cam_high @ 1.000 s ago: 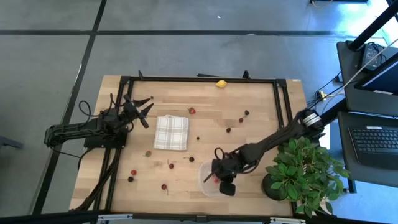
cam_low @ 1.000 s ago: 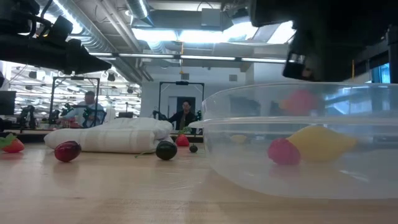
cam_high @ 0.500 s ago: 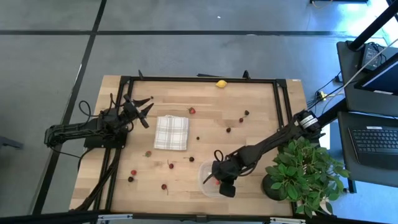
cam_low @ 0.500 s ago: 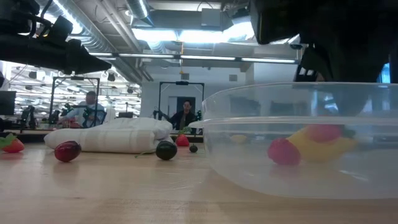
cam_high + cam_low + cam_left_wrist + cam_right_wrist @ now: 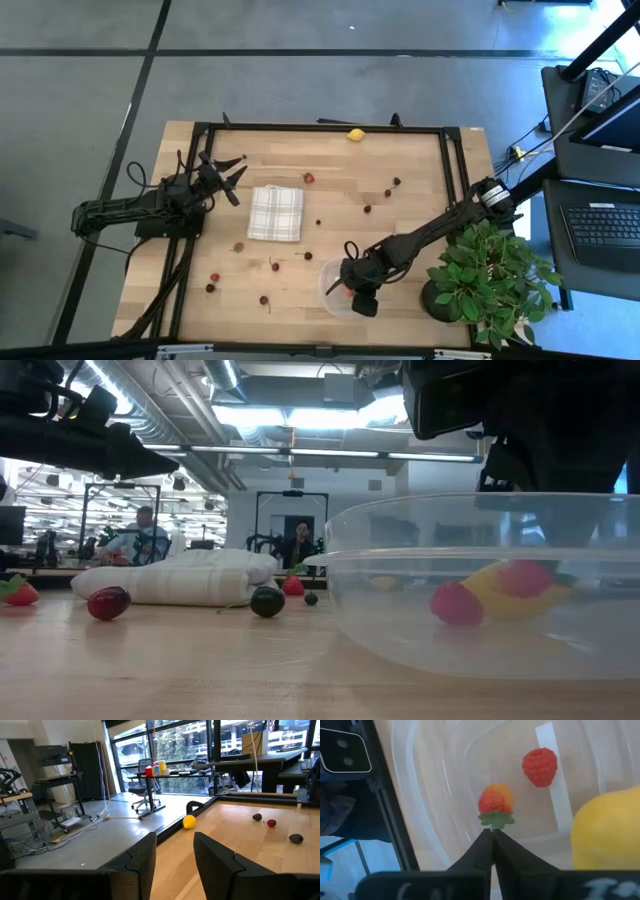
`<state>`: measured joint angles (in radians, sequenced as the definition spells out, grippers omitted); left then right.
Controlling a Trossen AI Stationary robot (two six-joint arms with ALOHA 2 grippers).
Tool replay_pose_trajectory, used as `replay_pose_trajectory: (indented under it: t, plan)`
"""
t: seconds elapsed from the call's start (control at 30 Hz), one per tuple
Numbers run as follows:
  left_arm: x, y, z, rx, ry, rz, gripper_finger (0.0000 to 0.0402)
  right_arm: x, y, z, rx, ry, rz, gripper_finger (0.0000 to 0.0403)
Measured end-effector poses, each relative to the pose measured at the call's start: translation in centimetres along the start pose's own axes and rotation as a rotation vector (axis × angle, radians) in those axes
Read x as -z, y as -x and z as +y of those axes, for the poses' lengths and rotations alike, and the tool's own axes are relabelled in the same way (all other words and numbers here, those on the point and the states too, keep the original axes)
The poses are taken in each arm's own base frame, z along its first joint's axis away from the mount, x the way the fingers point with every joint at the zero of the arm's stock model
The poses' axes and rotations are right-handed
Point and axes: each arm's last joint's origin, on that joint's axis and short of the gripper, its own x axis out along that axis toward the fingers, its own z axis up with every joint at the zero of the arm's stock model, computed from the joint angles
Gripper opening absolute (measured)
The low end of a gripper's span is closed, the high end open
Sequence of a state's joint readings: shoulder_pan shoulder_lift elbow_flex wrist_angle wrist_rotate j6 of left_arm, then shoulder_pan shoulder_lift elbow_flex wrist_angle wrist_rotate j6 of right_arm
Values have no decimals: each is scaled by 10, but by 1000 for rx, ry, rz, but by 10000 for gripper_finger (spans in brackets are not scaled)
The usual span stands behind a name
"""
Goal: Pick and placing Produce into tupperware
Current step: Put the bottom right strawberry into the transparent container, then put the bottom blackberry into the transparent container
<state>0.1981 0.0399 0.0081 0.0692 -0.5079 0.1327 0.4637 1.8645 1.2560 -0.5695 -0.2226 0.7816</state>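
Inside the tupperware (image 5: 335, 287) near the worktop's (image 5: 420, 170) front edge, the right tool (image 5: 492, 833) is pinching a strawberry (image 5: 496, 800) by its green cap, w/ a raspberry (image 5: 539, 766) & lemon (image 5: 607, 827) lying beside it. Left tool (image 5: 232, 178) is hanging half-spread, well apart, beside the checked cloth (image 5: 275, 213).

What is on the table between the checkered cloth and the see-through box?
In the high view, two small berries lie on the bare wood between the folded cloth and the tupperware.
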Motion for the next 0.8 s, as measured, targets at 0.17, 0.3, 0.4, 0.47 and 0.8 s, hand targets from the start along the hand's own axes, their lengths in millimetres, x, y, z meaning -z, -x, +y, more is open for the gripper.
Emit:
replay_pose_trajectory:
  t: [0.17,0.3,0.4,0.47,0.8]
  plan:
    - [0,0,0,0,0,0,126,0,0,0,0,0,0,30]
    - [0,0,0,0,0,0,126,0,0,0,0,0,0,31]
    - [0,0,0,0,1,0,126,0,0,0,0,1,0,31]
    - [0,0,0,0,1,0,126,0,0,0,0,1,0,32]
    - [0,0,0,0,0,0,126,-10,32,-9,59,-30,-126,32]
